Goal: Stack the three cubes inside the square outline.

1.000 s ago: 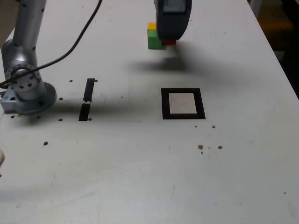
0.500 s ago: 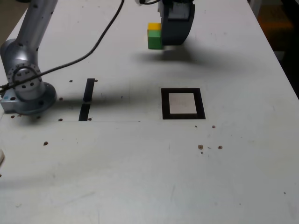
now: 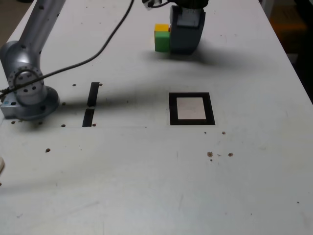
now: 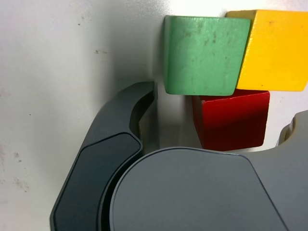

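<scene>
The three cubes huddle together at the far middle of the table. In the wrist view the green cube (image 4: 204, 55) and the yellow cube (image 4: 274, 48) sit side by side, with the red cube (image 4: 231, 120) just in front of them. My gripper (image 4: 219, 110) is open and low over the table, one dark finger (image 4: 120, 139) standing off the red cube's side with a gap. In the exterior view the gripper (image 3: 183, 46) hides the red cube; the green cube (image 3: 161, 43) and yellow cube (image 3: 161, 28) show on its left. The square outline (image 3: 191, 108) lies nearer the camera, with nothing on it.
The arm's silver base (image 3: 27, 93) stands at the exterior view's left, with a black cable (image 3: 98, 51) running across the table. Two short black tape strips (image 3: 93, 94) lie near it. Small brown specks (image 3: 210, 154) dot the surface. The table's edge (image 3: 293, 58) runs down the exterior view's right.
The gripper has come down toward the table beside the green and yellow cubes, still open. The red cube, partly showing under it before, is now hidden in the exterior view.
</scene>
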Tool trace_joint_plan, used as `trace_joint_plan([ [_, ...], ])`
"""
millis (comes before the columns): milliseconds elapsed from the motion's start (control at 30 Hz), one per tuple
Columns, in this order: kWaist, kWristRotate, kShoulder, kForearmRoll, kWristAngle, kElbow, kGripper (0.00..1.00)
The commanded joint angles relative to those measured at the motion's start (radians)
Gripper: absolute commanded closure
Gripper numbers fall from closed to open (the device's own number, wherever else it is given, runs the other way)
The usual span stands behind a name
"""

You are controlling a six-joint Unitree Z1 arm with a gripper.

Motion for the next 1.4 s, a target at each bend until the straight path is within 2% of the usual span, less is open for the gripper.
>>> trace_joint_plan([
  [0,0.004,0.016,0.017,-0.012,0.012,-0.001,0.05],
  [100,0.001,0.026,0.005,-0.045,0.045,0.016,0.05],
  [267,-0.005,0.019,-0.009,-0.06,0.058,0.033,0.05],
  [700,0.013,0.076,0.0,0.014,0.029,-0.014,0.16],
  [1033,0.034,0.087,0.031,0.113,-0.006,-0.079,0.43],
  [1367,0.035,0.143,0.028,0.129,-0.029,-0.087,0.54],
])
